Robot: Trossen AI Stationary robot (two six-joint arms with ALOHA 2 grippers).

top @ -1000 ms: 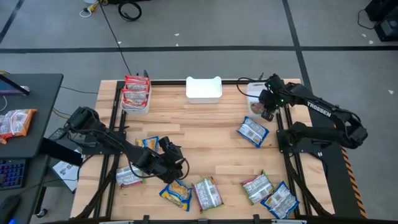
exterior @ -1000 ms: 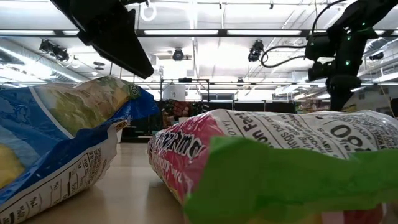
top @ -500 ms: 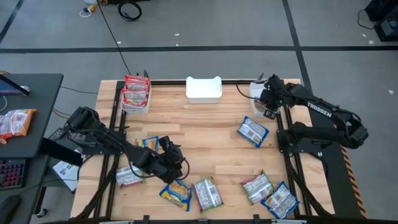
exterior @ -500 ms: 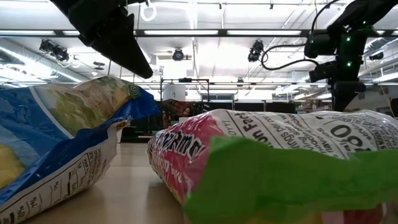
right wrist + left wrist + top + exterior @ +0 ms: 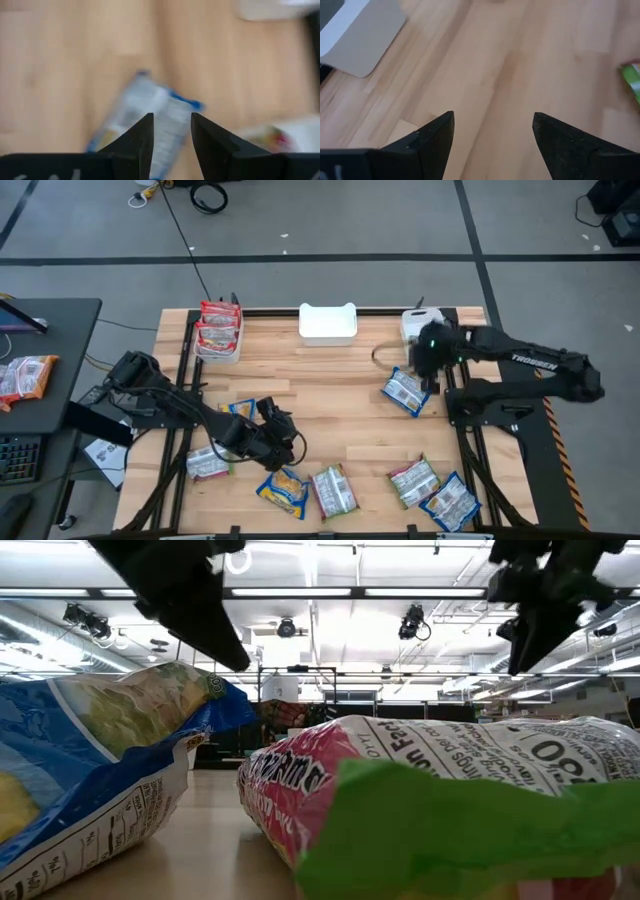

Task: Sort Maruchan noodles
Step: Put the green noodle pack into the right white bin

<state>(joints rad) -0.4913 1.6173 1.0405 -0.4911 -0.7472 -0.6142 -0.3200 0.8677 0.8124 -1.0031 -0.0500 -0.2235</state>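
I've got R tool (image 5: 428, 370) w/ jaws apart, empty I think, right over blue packet (image 5: 406, 392), lying diagonal; L tool (image 5: 283, 442) far.

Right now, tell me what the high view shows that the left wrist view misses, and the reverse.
Only the high view shows the left bin with red packets and the right bin; the right gripper over a blue packet; more loose packets along the near edge. Only the left wrist view shows the left gripper's fingers spread open, empty. Both show bare wooden table.
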